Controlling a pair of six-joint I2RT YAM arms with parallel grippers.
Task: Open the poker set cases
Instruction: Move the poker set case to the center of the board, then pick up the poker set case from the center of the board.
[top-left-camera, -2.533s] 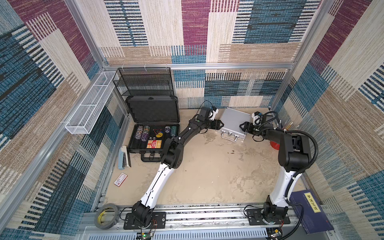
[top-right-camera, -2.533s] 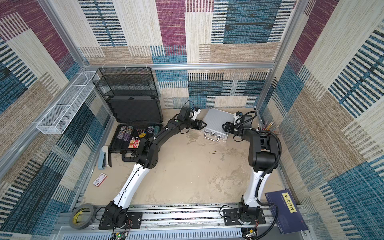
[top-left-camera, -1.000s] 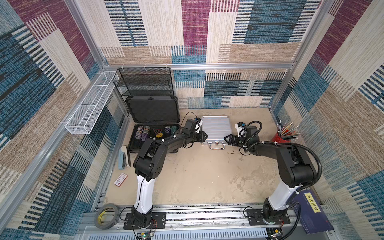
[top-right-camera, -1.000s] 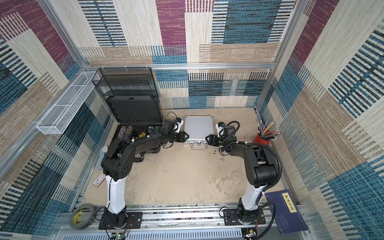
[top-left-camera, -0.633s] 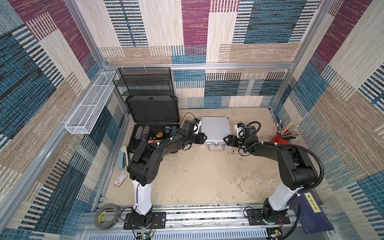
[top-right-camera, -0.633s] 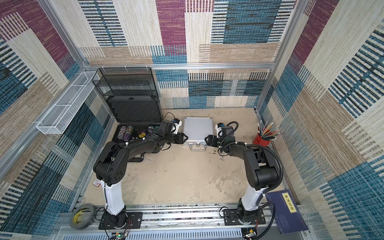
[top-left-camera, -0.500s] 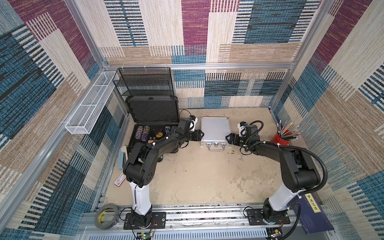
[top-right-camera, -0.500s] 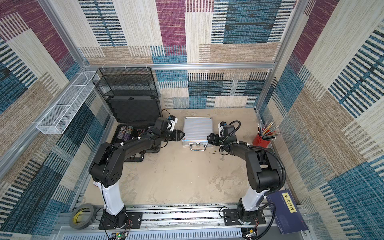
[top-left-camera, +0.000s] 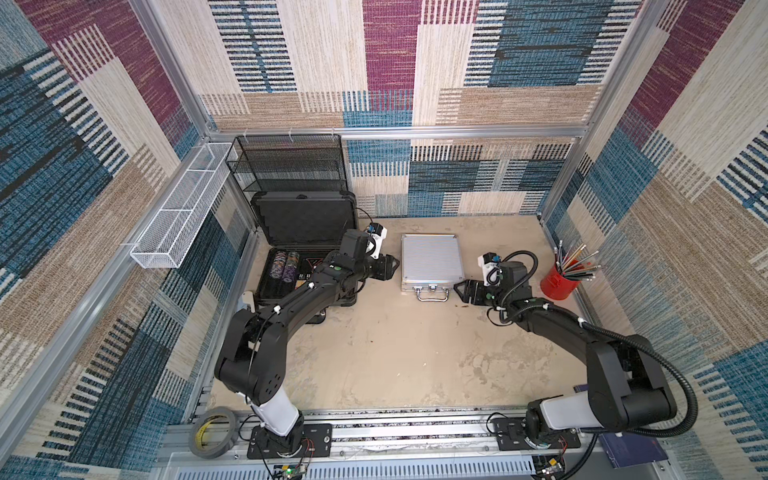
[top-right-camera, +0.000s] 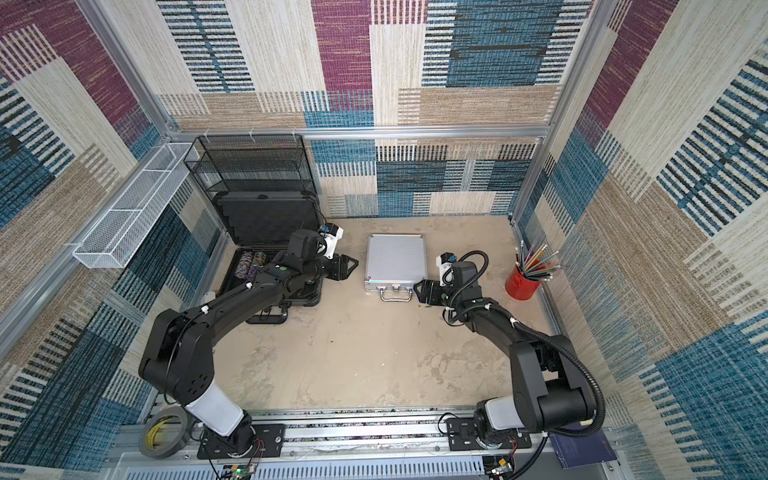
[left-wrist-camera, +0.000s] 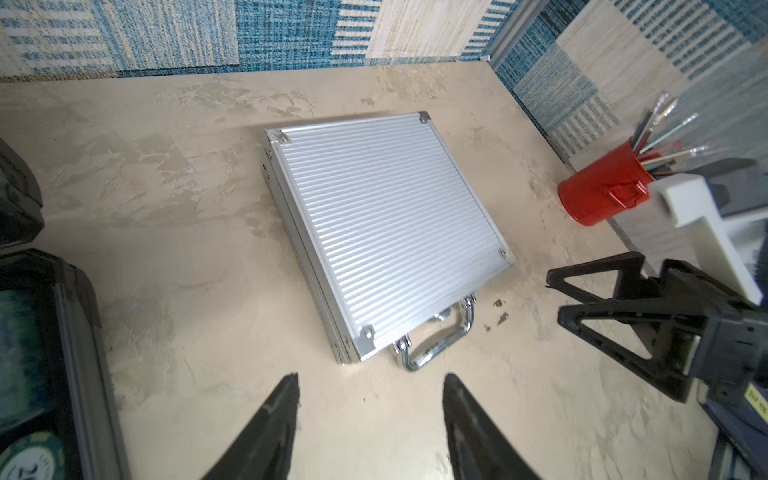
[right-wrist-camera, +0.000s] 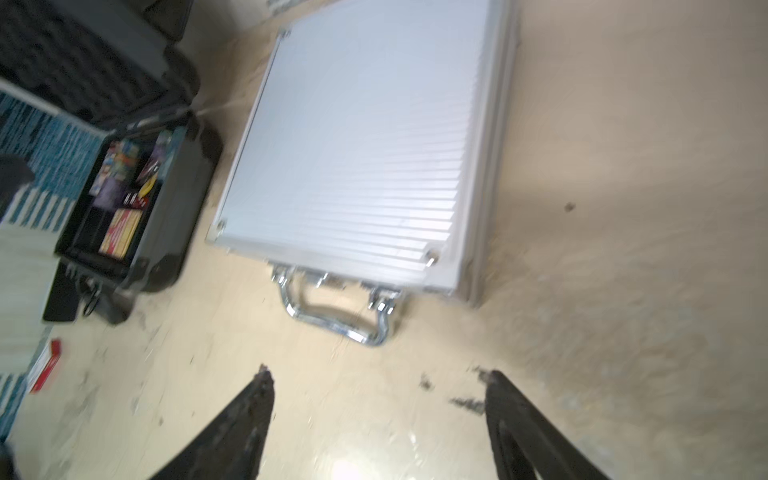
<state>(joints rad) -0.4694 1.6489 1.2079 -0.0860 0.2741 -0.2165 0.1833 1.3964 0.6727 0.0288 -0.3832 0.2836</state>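
Note:
The smaller silver ribbed poker set case (top-left-camera: 432, 259) (top-right-camera: 397, 259) lies flat and closed at the back middle of the table, its chrome handle (top-left-camera: 432, 294) facing the front. The large dark case (top-left-camera: 305, 220) stands open at the back left, lid upright, with chips (top-left-camera: 286, 266) in its base. My left gripper (top-left-camera: 390, 266) (left-wrist-camera: 372, 378) is open and empty, a short way off the silver case's left side. My right gripper (top-left-camera: 461, 289) (right-wrist-camera: 378, 374) is open and empty, just right of the handle. Both wrist views show the silver case (left-wrist-camera: 386, 232) (right-wrist-camera: 357, 141) ahead of the fingertips, untouched.
A red cup of pencils (top-left-camera: 559, 282) stands at the right wall. A black wire-mesh rack (top-left-camera: 291, 166) sits behind the dark case, and a white wire basket (top-left-camera: 178, 216) hangs on the left wall. A tape roll (top-left-camera: 212, 432) lies at the front left.
Both grippers have drawn back from the sides of the silver case. Since the oldest frames that case has been shifted from the back right and squared up in the middle.

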